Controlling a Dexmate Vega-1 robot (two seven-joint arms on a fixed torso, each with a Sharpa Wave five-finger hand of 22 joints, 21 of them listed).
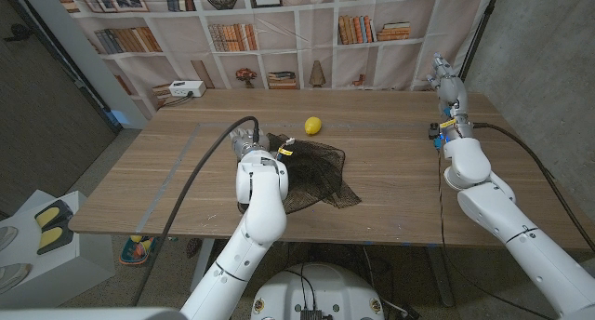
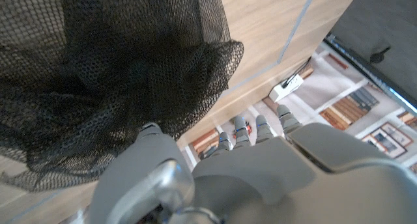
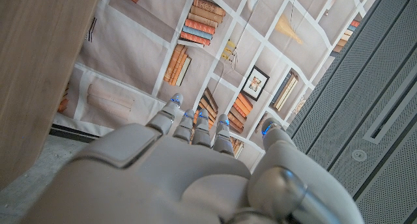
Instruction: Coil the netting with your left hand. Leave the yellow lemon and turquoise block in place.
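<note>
The left robot hand (image 2: 215,165) is hovering over the black netting (image 1: 311,176), fingers spread, holding nothing. The netting is lying bunched just near the yellow lemon (image 1: 313,126) on the tabletop (image 1: 390,171). The right robot hand (image 3: 195,165) is idling, fingers spread.

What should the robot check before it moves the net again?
1. Left hand at the net: ok, its fingers sit at the net's edge.
2. Net gripped: cannot tell; the wrist view shows fingers beside the mesh, not closed on it.
3. Lemon clear of the net: ok, it lies just beyond the far edge, apart.
4. Turquoise block in place: cannot tell.
5. Right hand out of the way: ok, raised at the table's far right, holding nothing.
</note>
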